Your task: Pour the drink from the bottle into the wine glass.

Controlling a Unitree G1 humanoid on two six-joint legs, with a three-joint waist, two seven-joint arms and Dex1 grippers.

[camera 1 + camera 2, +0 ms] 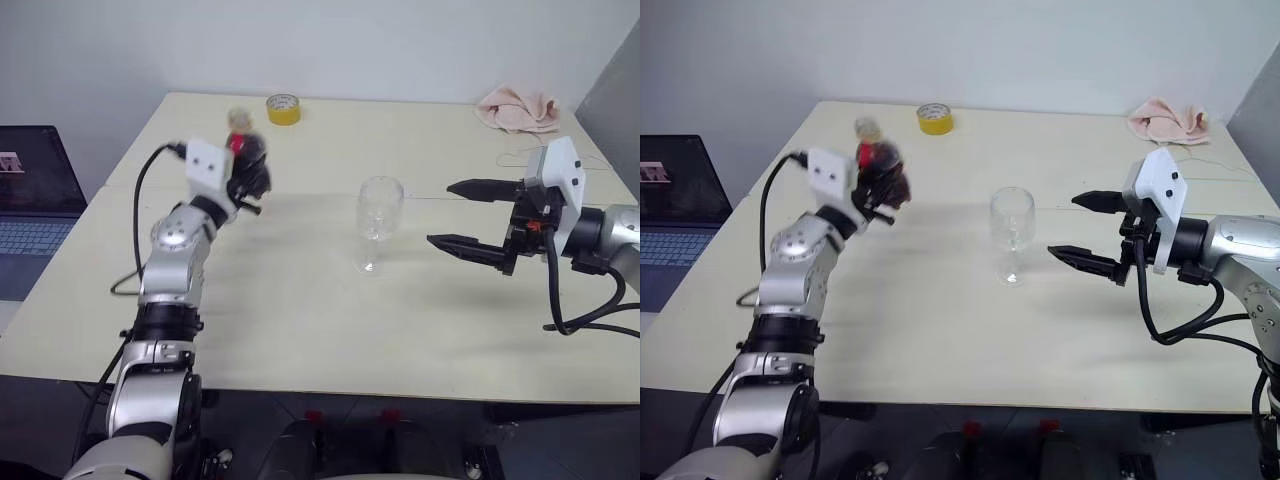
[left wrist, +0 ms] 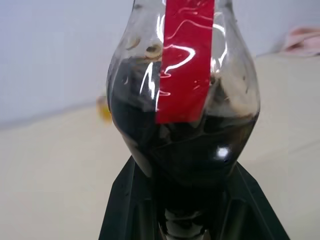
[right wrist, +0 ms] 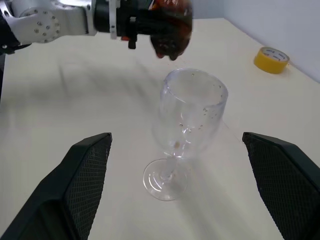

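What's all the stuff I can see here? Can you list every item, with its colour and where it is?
Small clear plastic bottle with red label strip: one, held up above the table's left side.
Dark brown drink: inside the bottle.
Clear stemmed wine glass: one, empty, upright at mid-table.
Yellow tape roll: one, far edge of the table.
Pink crumpled cloth: one, far right corner.
Cream table: one, under everything.
Dark open laptop: one, left of the table.
Left gripper: black, shut on the bottle.
Right gripper: black, open, just right of the glass, not touching it.
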